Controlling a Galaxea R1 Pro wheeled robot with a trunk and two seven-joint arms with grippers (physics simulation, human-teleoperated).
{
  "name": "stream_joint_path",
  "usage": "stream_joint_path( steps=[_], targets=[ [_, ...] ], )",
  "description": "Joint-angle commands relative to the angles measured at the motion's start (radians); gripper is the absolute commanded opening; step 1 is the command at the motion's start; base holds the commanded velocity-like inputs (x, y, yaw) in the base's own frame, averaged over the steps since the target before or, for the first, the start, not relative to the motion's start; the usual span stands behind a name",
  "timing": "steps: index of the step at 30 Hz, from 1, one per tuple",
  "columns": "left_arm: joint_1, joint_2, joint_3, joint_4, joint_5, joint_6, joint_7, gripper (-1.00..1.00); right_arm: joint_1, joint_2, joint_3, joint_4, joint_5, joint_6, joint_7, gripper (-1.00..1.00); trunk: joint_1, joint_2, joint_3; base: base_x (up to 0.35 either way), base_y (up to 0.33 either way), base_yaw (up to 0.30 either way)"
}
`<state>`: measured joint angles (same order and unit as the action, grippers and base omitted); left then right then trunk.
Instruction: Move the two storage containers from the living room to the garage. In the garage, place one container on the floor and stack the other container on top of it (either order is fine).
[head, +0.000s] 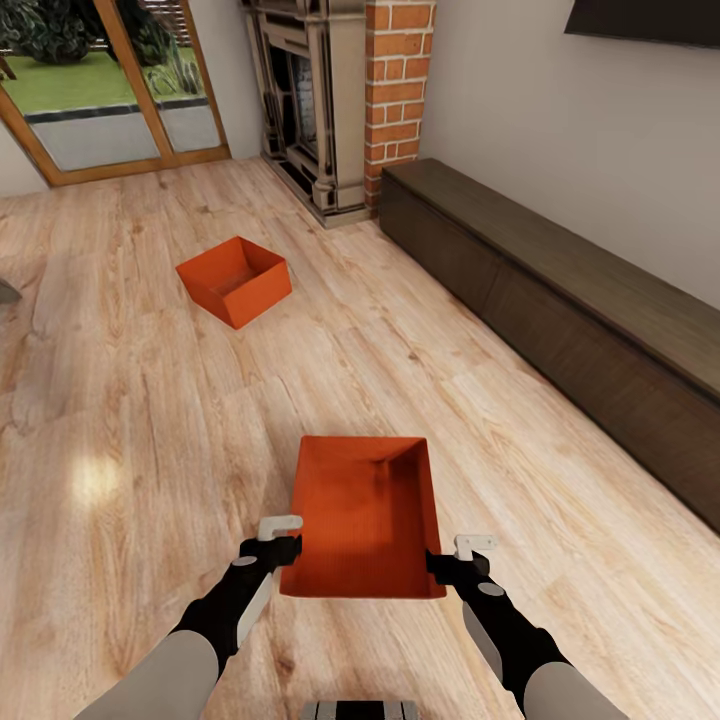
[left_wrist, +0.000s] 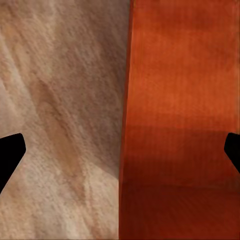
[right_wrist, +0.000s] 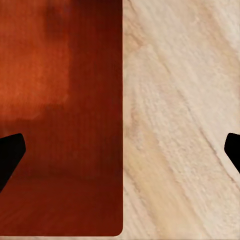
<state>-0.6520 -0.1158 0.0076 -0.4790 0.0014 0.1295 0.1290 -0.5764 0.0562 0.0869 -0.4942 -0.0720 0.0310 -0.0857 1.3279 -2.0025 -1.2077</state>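
- Near bin (head: 365, 515): between both grippers, on the wood floor (head: 130, 400)
- Left gripper (head: 283, 537): jaws wide, straddling the bin's left wall
- Right gripper (head: 458, 556): jaws wide, straddling its right wall
- Far bin (head: 235, 280): on the floor, far left, near the fireplace (head: 320, 100)

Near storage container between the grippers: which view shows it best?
The head view: the near storage container shows whole, open top up, on the wood floor between the left gripper and right gripper. The left wrist view and right wrist view show just one orange wall each.
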Motion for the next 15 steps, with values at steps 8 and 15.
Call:
stream_joint_path(
  steps=[8,15],
  targets=[
    [0.0,-0.001,0.001,-0.002,0.0,-0.001,0.003,1.0,0.0,-0.001,0.009,-0.012,-0.009,0.007,-0.008,1.0,0.031,-0.056,-0.026,0.0,0.0,0.0],
    [0.0,0.0,0.001,-0.004,0.001,-0.001,0.055,1.0,0.0,-0.002,0.01,-0.058,-0.01,0.016,-0.012,1.0,0.057,-0.105,-0.048,0.0,0.0,0.0]
  ],
)
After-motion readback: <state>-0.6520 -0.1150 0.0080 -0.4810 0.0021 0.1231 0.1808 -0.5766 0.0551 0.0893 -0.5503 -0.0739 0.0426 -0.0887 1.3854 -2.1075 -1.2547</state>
